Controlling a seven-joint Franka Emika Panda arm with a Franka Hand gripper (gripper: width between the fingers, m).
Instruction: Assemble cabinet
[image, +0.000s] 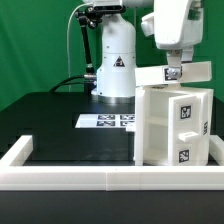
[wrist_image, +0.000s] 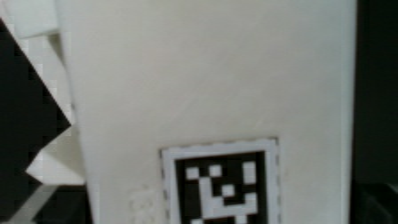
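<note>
seemingly well along: the cabinet body (image: 165, 130) stands upright as an open-looking white box at the exterior view's right, on the black table (image: 50, 120) just inside the low border frame (image: 60, 168), with tagged faces turned toward the camera. whether those faces are separate pieces already fitted or only walls of the box, the pictures are too coarse to settle. the gripper (image: 175, 72) hangs directly over the body with its jaws open around a flat white panel (image: 150, 77), as far as the exterior view shows. the panel lies roughly level, just above the body's top edge, and juts past it toward the exterior view's left. the wrist view is filled by a close white face (wrist_image: 196, 80) carrying one tag (wrist_image: 222, 185) (which piece it belongs to is not clear). the marker board (image: 108, 121) lies flat further back, near the arm's base. by my judgement the step in hand is capping the box with this panel, so what is left is to grip it, square it over the top, seat it and let go; whether other pieces wait out of view i cannot say
</note>
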